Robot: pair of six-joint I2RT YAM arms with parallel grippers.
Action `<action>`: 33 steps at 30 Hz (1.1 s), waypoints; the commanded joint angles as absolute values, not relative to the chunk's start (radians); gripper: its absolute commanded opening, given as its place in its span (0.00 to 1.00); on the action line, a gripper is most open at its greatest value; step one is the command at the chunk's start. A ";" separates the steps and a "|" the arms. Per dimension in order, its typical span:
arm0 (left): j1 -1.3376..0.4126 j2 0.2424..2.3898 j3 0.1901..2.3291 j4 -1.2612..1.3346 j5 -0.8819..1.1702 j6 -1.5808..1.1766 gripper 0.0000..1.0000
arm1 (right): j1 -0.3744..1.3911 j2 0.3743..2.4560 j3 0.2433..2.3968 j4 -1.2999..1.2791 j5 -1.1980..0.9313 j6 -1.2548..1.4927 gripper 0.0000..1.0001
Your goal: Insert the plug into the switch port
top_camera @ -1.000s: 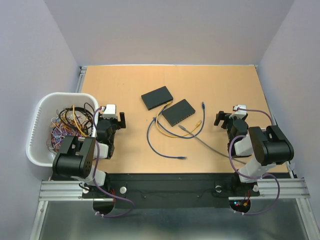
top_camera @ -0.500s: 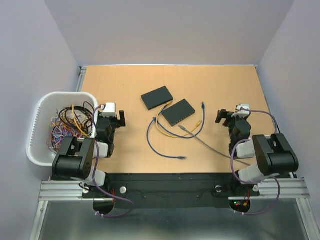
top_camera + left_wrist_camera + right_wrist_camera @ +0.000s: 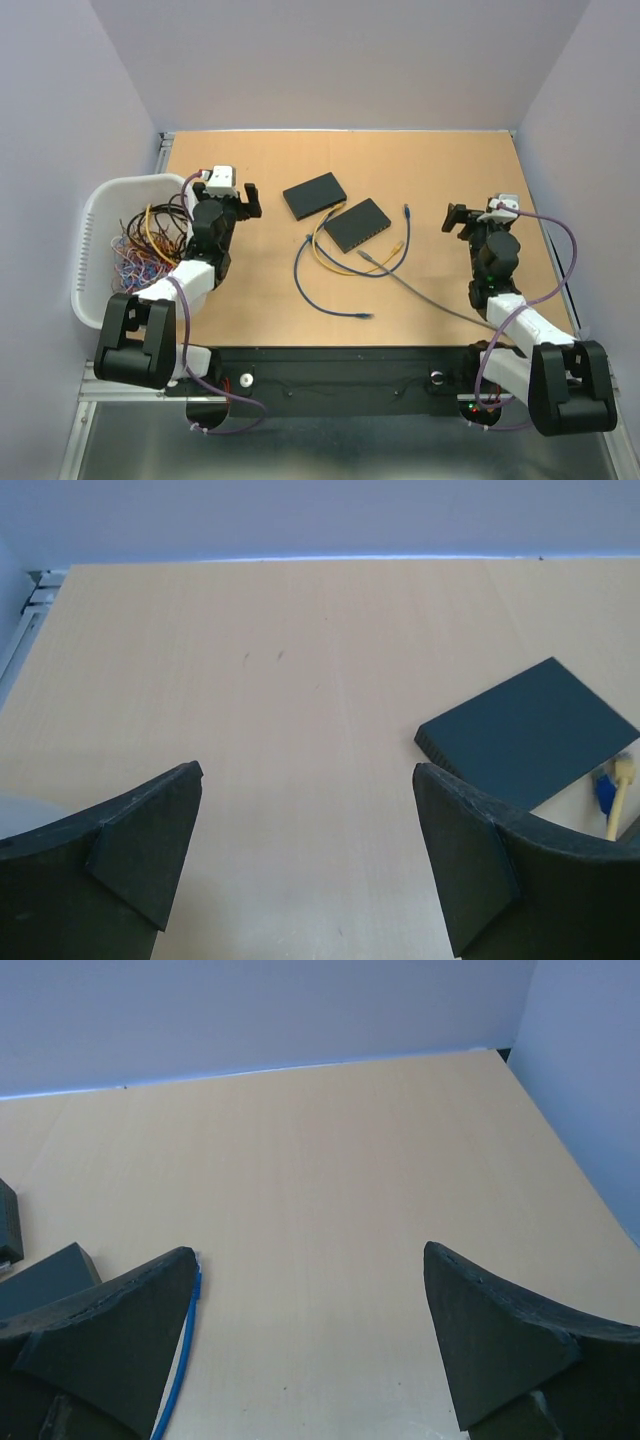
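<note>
At far left, a white basket (image 3: 92,235) against the edge of the table (image 3: 250,290), filled with a tangle of coloured wires (image 3: 145,250). Just right of it, the left claw (image 3: 232,205), poised over bare wood and spread wide, fingers well apart in its own wrist view.

Near the middle, two flat black switches, both lying at a tilt: the far switch (image 3: 313,195) up and to the left, the near switch (image 3: 357,224) just below and right of it. Touching or merely close, hard to tell. Ports visible along one edge of the near switch.

Around the switches, loose cables on the wood. A yellow cable (image 3: 322,255) curling from between the two switches round to a spot beside the near one. From the left wrist, a yellow plug (image 3: 623,770) lying just beside the far switch's right corner. Blue cables (image 3: 310,290) looping toward the front edge. A blue plug (image 3: 407,210) lying free just right of the near switch. A grey cable (image 3: 430,300) trailing off toward the right arm's base.

At right, the right claw (image 3: 470,222), likewise gaping wide above the table, well apart from every plug and gripping none of them.
</note>
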State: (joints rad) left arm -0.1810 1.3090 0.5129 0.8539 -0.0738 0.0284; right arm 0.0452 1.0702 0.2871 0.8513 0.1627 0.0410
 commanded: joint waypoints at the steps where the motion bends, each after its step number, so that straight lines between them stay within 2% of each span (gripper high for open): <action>1: -0.169 1.301 0.623 0.798 -0.005 -0.081 0.99 | 0.037 1.014 0.367 0.672 0.187 0.034 1.00; 5: -0.169 1.362 0.664 0.769 0.171 -0.158 0.99 | 0.038 0.982 0.419 0.569 0.215 0.095 1.00; 9: -0.169 1.432 0.722 0.712 0.262 -0.245 0.99 | 0.037 0.974 0.445 0.506 0.169 0.149 1.00; 13: -0.173 1.473 0.749 0.721 0.402 -0.299 0.99 | 0.037 0.939 0.479 0.451 0.043 0.222 1.00; 15: -0.189 1.454 0.724 0.807 0.484 -0.356 0.99 | 0.037 0.916 0.500 0.420 -0.056 0.343 1.00; 17: -0.196 1.444 0.666 1.009 0.602 -0.425 0.99 | 0.038 0.917 0.480 0.408 -0.051 0.453 1.00; 19: -0.196 1.474 0.621 1.215 0.665 -0.630 0.99 | 0.037 0.937 0.468 0.410 -0.046 0.625 1.00; 20: -0.195 1.506 0.598 1.428 0.730 -0.732 0.99 | 0.037 0.981 0.483 0.405 -0.114 0.617 1.00; 21: -0.192 1.607 0.606 1.525 0.773 -0.843 0.99 | 0.038 1.009 0.511 0.394 -0.196 0.574 1.00; 22: -0.196 1.679 0.624 1.757 0.834 -1.021 0.99 | 0.038 1.069 0.570 0.365 -0.281 0.568 1.00; 23: -0.199 1.868 0.708 1.916 0.982 -1.166 0.99 | 0.037 1.093 0.604 0.295 -0.291 0.557 1.00; 24: -0.205 1.969 0.760 2.086 1.024 -1.328 0.99 | 0.038 1.109 0.624 0.267 -0.301 0.549 0.99; 25: -0.212 2.032 0.817 2.092 1.058 -1.429 0.99 | 0.038 1.123 0.640 0.240 -0.292 0.549 0.99; 29: -0.279 2.039 0.746 1.935 0.944 -1.200 0.99 | 0.048 1.135 0.652 0.181 -0.342 0.543 0.99; 31: -0.313 1.952 0.745 1.713 0.890 -1.027 0.99 | 0.066 1.123 0.640 0.167 -0.328 0.516 0.99; 32: -0.354 1.859 0.765 1.417 0.788 -0.808 0.99 | 0.086 1.118 0.647 0.131 -0.299 0.508 0.99; 33: -0.386 1.811 0.793 1.246 0.716 -0.699 0.99 | 0.095 1.117 0.652 0.106 -0.266 0.494 0.99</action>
